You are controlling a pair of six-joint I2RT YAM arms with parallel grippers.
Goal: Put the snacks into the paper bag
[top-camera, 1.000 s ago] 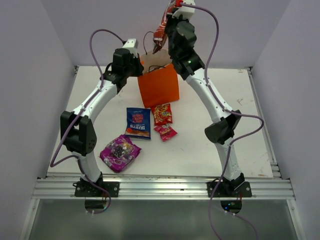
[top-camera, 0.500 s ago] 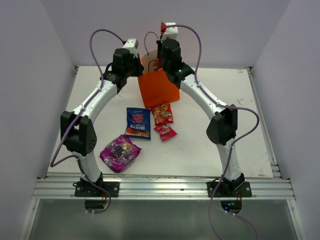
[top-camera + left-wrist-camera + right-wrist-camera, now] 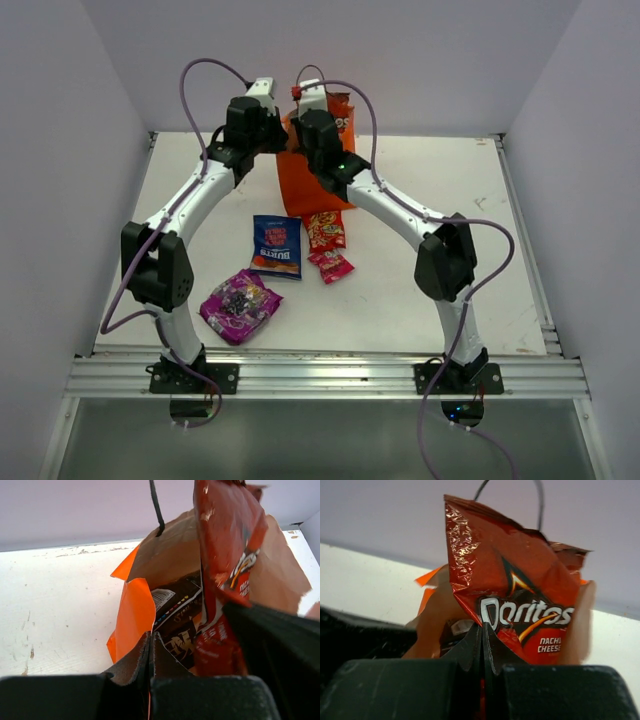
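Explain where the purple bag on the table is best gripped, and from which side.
Probably best: pinch the purple bag at its lower right edge, as the top view shows it, coming down from above. It lies flat on the table, so only a thin edge offers a hold. That edge faces bare table, while the left arm's base stands close on the other side.

Body: left arm [image 3: 190, 215] and right arm [image 3: 400, 205] have white link shells, black joint housings and loose purple cables [image 3: 200, 70]. The left tool [image 3: 150, 647] and right tool [image 3: 482, 635] are matte black and scuffed.
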